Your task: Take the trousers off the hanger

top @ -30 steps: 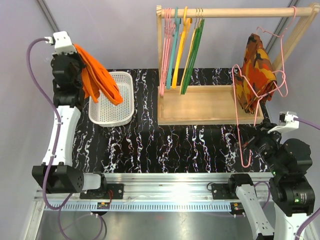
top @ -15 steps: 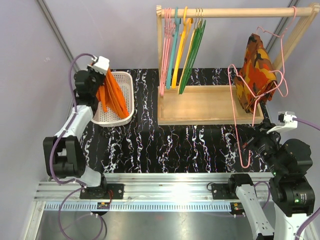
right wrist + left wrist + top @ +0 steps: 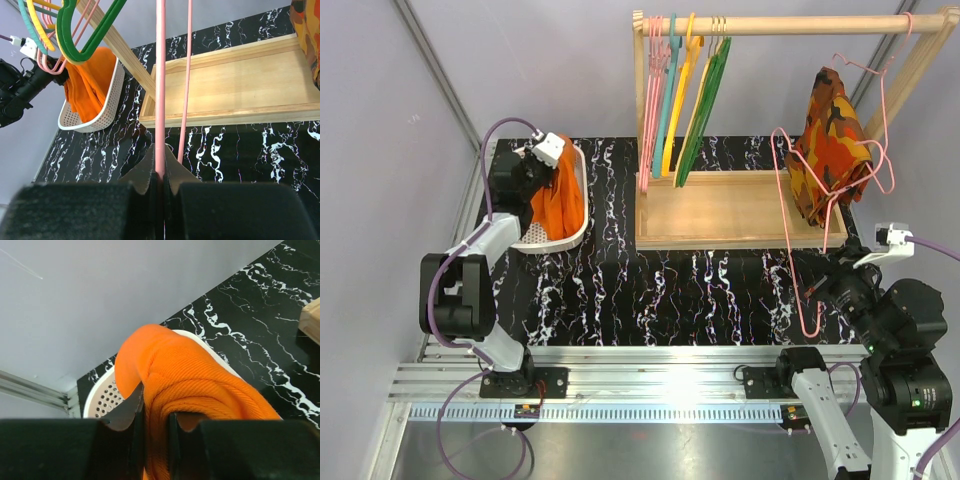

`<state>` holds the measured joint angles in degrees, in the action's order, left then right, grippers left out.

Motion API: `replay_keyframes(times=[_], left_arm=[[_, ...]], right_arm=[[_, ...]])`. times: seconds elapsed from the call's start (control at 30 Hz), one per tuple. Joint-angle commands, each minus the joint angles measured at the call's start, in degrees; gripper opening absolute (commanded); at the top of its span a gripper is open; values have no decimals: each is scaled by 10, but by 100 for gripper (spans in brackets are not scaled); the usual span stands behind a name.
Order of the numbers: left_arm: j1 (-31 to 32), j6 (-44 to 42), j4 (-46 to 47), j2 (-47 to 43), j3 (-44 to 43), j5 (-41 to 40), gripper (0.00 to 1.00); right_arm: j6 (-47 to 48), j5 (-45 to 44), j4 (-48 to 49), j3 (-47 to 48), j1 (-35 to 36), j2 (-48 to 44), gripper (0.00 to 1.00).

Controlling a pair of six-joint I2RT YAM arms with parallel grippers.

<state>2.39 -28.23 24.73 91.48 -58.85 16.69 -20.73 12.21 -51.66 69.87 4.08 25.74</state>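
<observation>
Twice clamped: nearest, right gripper (image 3: 160,172) tight on the bare hanger (image 3: 160,75); farther, left gripper (image 3: 155,407) tight on the trousers (image 3: 200,385), lowered this past second from overhead into the white basket (image 3: 107,107), so probably only release remaining; below, black marbled table (image 3: 670,290); beyond, wooden rack (image 3: 720,215), grey wall (image 3: 520,70).

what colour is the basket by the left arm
The basket is white and perforated, clearest in the left wrist view.
</observation>
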Motion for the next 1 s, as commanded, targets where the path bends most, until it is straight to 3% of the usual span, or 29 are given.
replay_keyframes(times=[0.0, 0.1, 0.23, 0.4, 0.5, 0.6, 0.7, 0.73, 0.87, 0.97], left_arm=[[-4, 83, 36, -8, -9, 2, 0], [-5, 138, 36, -10, 14, -24, 0], [-23, 349, 7, 6, 19, -109, 0], [-64, 530, -14, 83, 3, 7, 5], [-65, 560, -84, 162, -55, 54, 13], [-64, 582, -106, 193, -65, 60, 15], [-65, 582, -112, 186, -58, 23, 26], [-64, 579, -154, 185, -66, -13, 30], [-64, 577, -294, 193, -112, -106, 36], [-61, 582, -368, 211, -142, -152, 34]], right_arm=[[3, 15, 47, 18, 4, -8, 0], [4, 12, 50, 20, 4, -5, 0], [-2, 13, 56, 20, 4, -4, 0], [-6, 19, 69, 19, 4, -9, 0], [0, 19, 66, 17, 4, -5, 0], [6, 19, 60, 17, 4, -4, 0], [8, 16, 60, 14, 4, -8, 0], [8, 16, 61, 13, 4, -8, 0], [5, 19, 70, 8, 4, -9, 0], [0, 25, 81, 0, 4, -5, 0]])
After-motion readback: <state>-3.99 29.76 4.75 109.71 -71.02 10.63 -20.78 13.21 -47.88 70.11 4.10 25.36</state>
